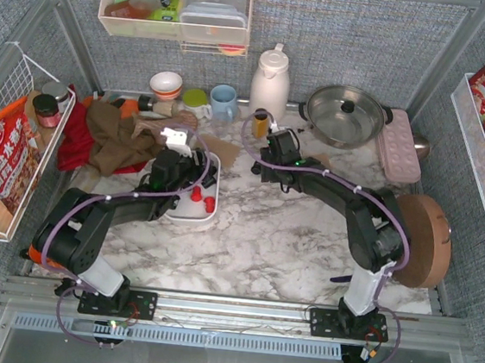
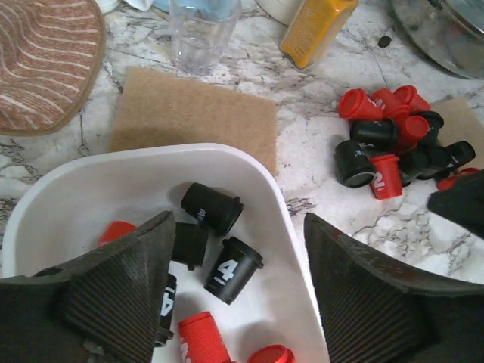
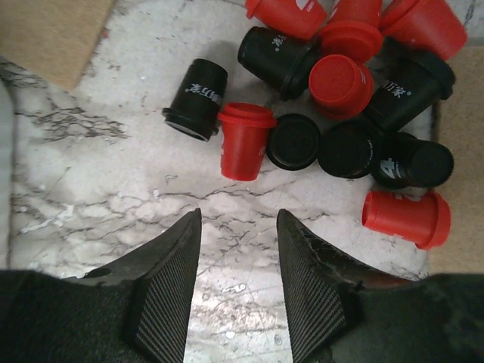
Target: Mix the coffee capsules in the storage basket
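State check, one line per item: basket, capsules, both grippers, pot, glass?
White plastic storage basket: holds a few red and black coffee capsules.
Loose capsule heap: on marble table, outside basket.
Left gripper: open, over basket.
Right gripper: open, empty, near heap.
Steel pot: lid on.
Clear glass: upright, empty.

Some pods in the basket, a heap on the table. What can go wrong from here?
1. The heap of pods is tight and several lie on their sides; the right gripper, open just short of it, may nudge neighbours and send them rolling.
2. The left gripper seems to straddle the basket rim; closing or sweeping there might catch the rim and shove it.
3. The yellow bottle stands near the heap and could get knocked.
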Controlling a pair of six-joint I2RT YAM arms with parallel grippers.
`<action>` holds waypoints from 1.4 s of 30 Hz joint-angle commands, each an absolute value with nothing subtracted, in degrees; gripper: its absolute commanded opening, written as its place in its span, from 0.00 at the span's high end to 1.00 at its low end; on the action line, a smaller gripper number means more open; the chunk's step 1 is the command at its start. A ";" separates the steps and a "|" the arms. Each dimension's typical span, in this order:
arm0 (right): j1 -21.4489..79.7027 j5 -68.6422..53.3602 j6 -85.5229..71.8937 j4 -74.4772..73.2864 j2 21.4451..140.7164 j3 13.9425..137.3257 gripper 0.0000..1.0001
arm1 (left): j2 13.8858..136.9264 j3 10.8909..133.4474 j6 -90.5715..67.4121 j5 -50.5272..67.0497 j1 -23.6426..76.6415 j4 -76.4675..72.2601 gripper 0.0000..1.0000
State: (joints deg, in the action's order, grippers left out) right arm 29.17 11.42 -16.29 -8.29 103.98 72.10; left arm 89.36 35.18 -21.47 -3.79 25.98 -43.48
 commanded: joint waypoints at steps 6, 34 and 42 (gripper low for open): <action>28.04 11.26 -16.27 -2.84 111.27 74.07 0.54 | 86.36 40.38 -21.34 -2.73 25.67 -29.53 0.01; 26.99 10.07 -17.67 -8.15 121.38 83.09 0.58 | 84.14 44.86 -25.98 -6.43 25.67 -17.28 0.01; 26.89 9.48 -16.66 -6.85 117.91 79.93 0.72 | 83.34 43.39 -23.83 -2.12 25.67 -19.60 0.01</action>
State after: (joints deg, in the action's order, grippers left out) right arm 26.94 10.17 -17.21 -5.30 120.03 81.34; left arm 83.81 43.77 -25.41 -5.17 25.74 -17.89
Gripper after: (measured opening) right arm 0.327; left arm 0.994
